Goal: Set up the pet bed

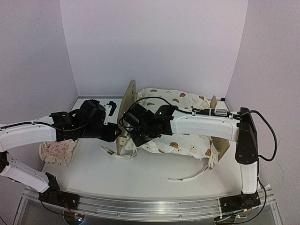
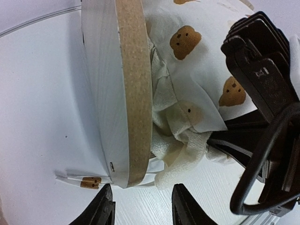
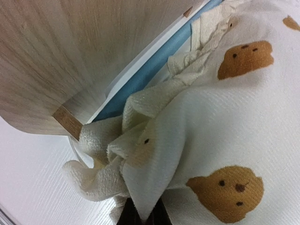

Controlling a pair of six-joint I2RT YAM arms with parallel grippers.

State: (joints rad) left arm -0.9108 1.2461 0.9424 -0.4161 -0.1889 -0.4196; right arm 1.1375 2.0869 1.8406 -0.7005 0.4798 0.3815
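Pet bed lengthwise left-right, headboard leftward, right tool seemingly clamped on quilt, left tool apart

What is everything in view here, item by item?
pet bed: one, light plywood frame, mid-table, headboard towards the left arm
mattress: one, blue-and-white edge showing, between headboard and quilt
quilt: one, cream with brown bears, heaped over the bed
pillow: one, pinkish, ruffled, on the table left of the bed
table: one, white
left pincer: one, black, open, by the headboard's lower edge
right pincer: one, black, shut on a quilt corner beside the headboard
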